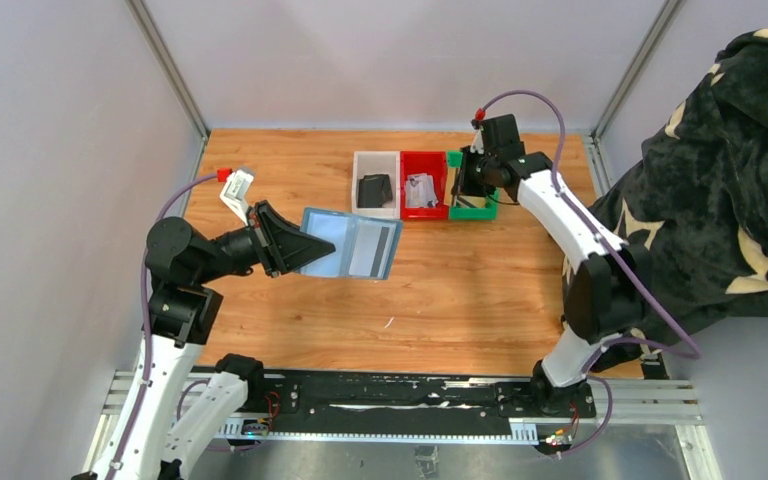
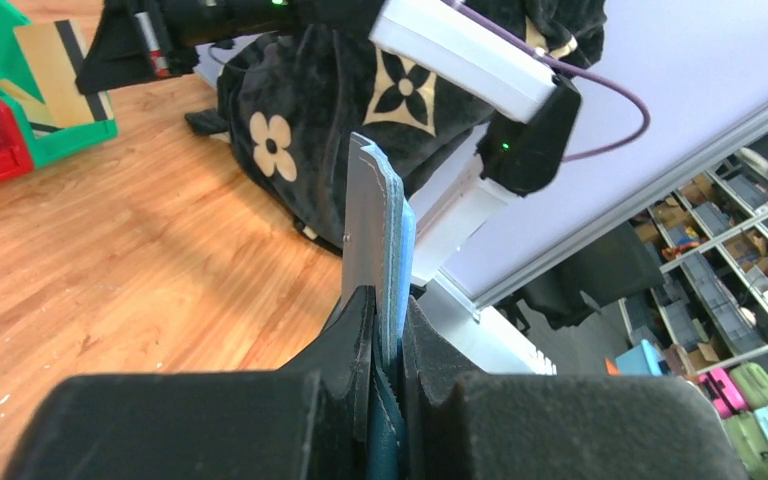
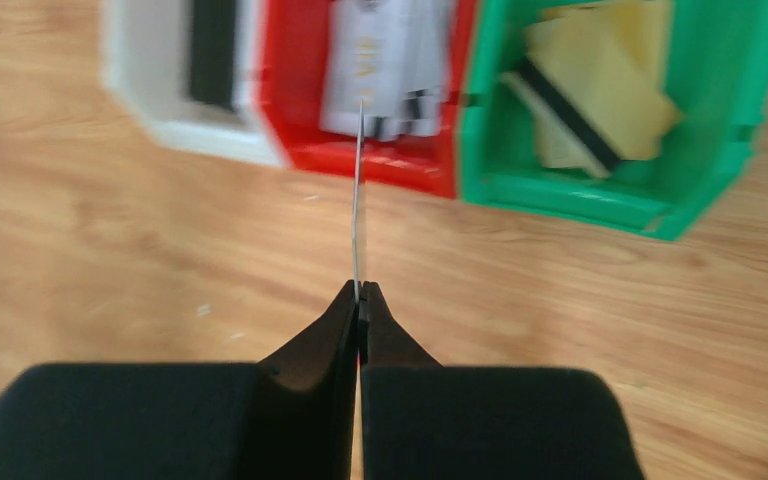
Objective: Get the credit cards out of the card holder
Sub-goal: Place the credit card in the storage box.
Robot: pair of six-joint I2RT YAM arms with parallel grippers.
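Note:
My left gripper (image 1: 295, 246) is shut on the open teal card holder (image 1: 332, 242) and holds it above the table, left of the middle. A grey card (image 1: 373, 250) lies in its right half. In the left wrist view the card holder (image 2: 398, 240) stands edge-on between my fingers, with the grey card (image 2: 364, 230) against its left face. My right gripper (image 1: 468, 184) is over the bins at the back. In the right wrist view my right gripper (image 3: 360, 296) is shut on a thin yellow credit card (image 3: 358, 200) seen edge-on, pointing towards the red bin (image 3: 300, 110).
Three small bins stand in a row at the back. The white bin (image 1: 377, 205) holds black cards (image 1: 374, 188), the red bin (image 1: 424, 210) holds whitish cards (image 1: 420, 190), and the green bin (image 1: 474, 210) holds yellow cards (image 3: 600, 80). A dark flowered garment (image 1: 730, 200) is at the right edge.

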